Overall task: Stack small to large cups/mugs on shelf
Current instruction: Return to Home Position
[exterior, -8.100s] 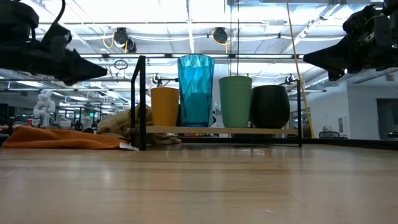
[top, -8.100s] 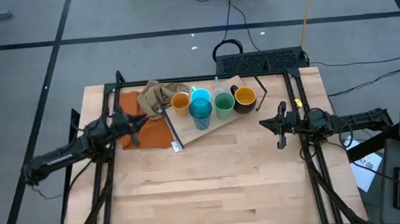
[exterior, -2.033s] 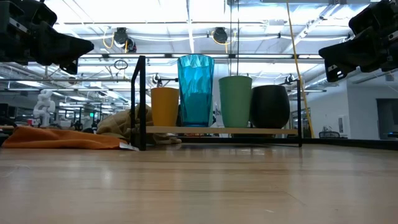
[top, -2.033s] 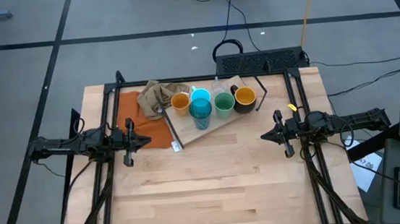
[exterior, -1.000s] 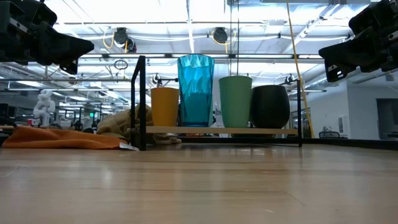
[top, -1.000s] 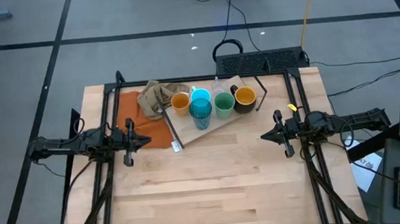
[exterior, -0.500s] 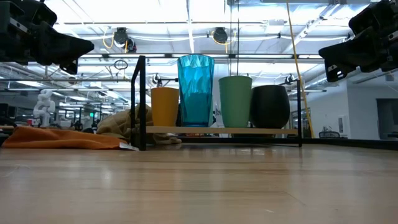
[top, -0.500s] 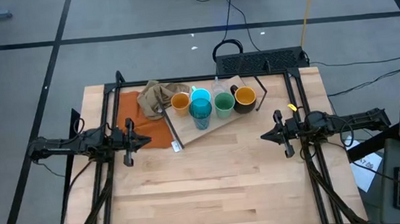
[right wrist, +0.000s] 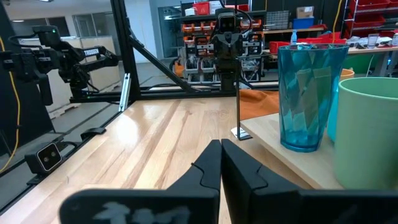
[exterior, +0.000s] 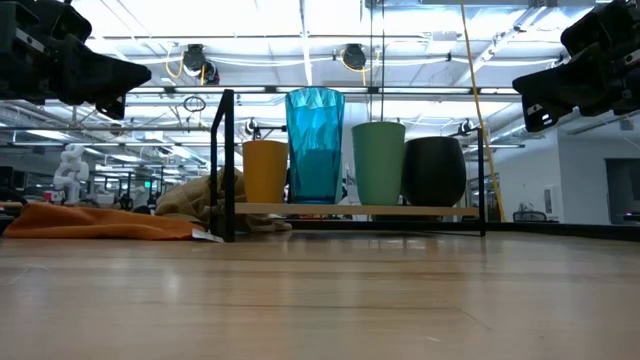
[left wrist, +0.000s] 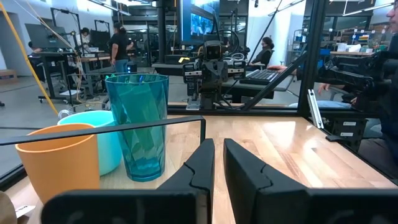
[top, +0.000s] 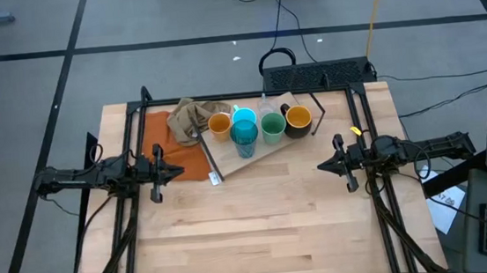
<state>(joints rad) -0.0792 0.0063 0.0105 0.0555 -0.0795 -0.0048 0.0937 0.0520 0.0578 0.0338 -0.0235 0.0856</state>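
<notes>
Now: both arms hang level at the table's sides, well apart from the cups; I judge them parked, placing done.

Left gripper (top: 176,170): by the orange cloth (top: 188,159), fingers nearly together, gripping nothing. Right gripper (top: 321,166): fingers pressed together, empty.

The light wooden shelf on thin black legs (top: 259,157) stands back-centre, its long axis across the table, slightly skewed. On it, all upright with mouths up:
- **Front row:** orange plastic cup (top: 219,123), tall teal translucent tumbler (top: 243,133), green cup (top: 273,127), black mug with yellow-orange inside (top: 298,119).
- **Behind:** light-blue handled mug (top: 243,116), clear glass (top: 268,110).
</notes>
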